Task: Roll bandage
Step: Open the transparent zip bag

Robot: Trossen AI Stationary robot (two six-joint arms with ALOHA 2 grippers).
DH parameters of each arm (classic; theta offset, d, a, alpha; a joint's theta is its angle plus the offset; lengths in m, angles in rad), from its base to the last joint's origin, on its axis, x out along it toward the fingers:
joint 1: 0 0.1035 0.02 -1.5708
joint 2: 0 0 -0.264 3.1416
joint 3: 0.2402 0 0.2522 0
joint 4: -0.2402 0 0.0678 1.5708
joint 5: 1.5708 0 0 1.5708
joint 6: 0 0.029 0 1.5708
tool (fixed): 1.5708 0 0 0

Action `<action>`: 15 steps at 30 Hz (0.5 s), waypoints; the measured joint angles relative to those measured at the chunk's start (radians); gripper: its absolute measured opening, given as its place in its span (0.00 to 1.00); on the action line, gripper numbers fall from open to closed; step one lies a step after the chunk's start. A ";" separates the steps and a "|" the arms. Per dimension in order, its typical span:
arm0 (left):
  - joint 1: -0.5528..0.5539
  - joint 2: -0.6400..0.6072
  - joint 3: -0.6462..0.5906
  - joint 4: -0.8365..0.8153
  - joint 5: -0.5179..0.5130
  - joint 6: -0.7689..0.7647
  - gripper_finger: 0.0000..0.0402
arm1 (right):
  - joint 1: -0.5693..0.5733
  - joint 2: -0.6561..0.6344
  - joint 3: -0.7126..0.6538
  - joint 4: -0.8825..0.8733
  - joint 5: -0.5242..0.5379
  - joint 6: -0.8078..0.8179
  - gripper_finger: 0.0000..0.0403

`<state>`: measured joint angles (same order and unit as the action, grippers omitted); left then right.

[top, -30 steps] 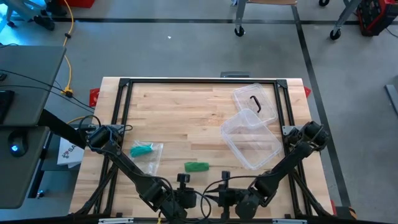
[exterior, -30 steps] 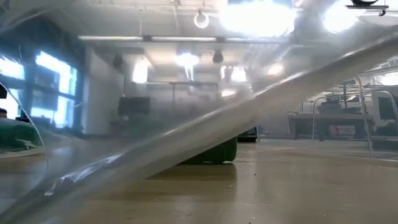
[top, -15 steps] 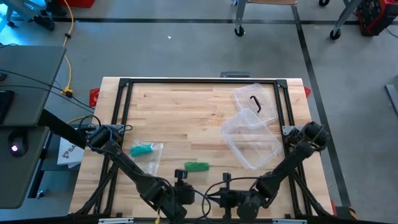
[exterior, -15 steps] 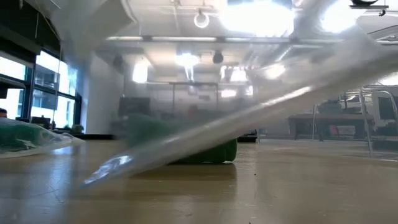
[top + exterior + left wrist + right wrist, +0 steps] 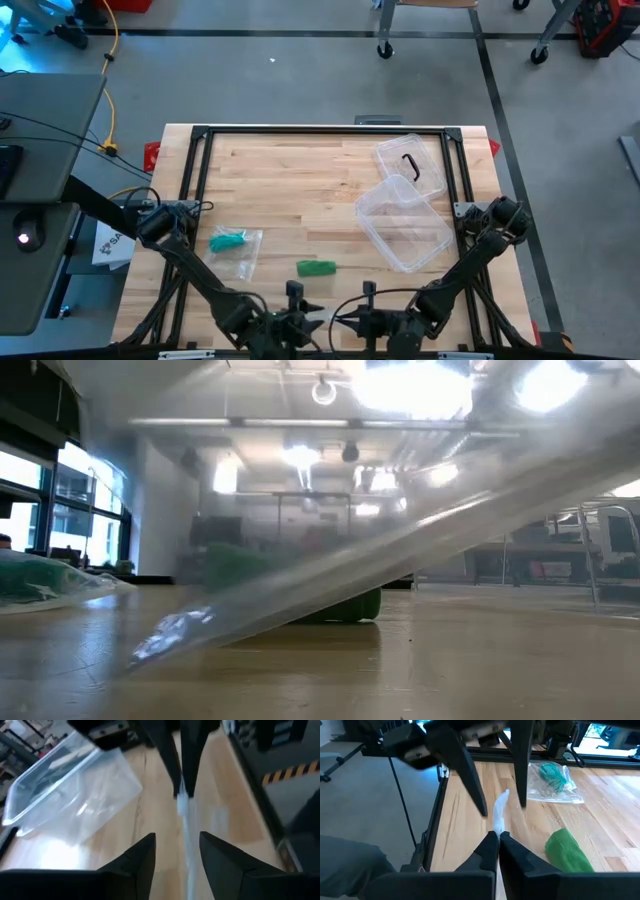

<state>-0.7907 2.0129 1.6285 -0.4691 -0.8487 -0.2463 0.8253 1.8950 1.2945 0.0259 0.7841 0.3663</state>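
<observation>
Dark fingers of the right gripper [image 5: 497, 840] are pressed together on a clear plastic wrapper [image 5: 499, 812], a thin strip that stretches from their tips toward the left gripper [image 5: 501, 805]. That gripper faces it just across the gap, its fingers parted, with the far end of the strip lying between them and not visibly clamped. Both grippers sit at the table's near edge in the high view, left gripper [image 5: 290, 322] and right gripper [image 5: 368, 322] close together, with bare wood around them. The green bandage [image 5: 317, 267] lies on the table [image 5: 300, 180] a little beyond them, loose and touched by nothing. To its left lies a clear bag [image 5: 238, 246] with green contents. To its right a clear tub [image 5: 405, 225] stands near the right rail, with its lid [image 5: 409, 163] just behind it. The table's middle and far left are open wood.
</observation>
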 joint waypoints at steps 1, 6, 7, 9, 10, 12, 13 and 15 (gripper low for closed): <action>0.005 0.000 -0.022 0.064 0.002 0.016 0.36 | 0.000 0.000 0.000 0.005 0.000 -0.003 0.00; 0.021 0.000 -0.118 0.331 0.006 0.108 0.31 | 0.000 0.000 0.000 0.010 0.000 -0.009 0.00; 0.022 0.000 -0.126 0.360 0.007 0.120 0.30 | 0.000 0.000 0.000 0.012 0.000 -0.009 0.00; 0.026 0.000 -0.128 0.365 0.018 0.126 0.27 | 0.000 0.000 0.000 0.013 0.000 -0.008 0.00; 0.029 0.000 -0.128 0.366 0.031 0.126 0.26 | 0.000 0.000 0.000 0.013 0.000 -0.009 0.00; 0.032 0.000 -0.128 0.369 0.044 0.127 0.22 | 0.000 0.000 0.000 0.016 0.000 -0.010 0.00; 0.032 0.000 -0.128 0.370 0.048 0.127 0.20 | 0.000 0.000 0.000 0.017 0.000 -0.010 0.00; 0.032 0.000 -0.128 0.371 0.051 0.127 0.17 | 0.000 0.000 0.000 0.016 0.000 -0.009 0.00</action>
<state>-0.7586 2.0132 1.5005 -0.0980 -0.7979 -0.1192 0.8257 1.8946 1.2945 0.0422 0.7837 0.3573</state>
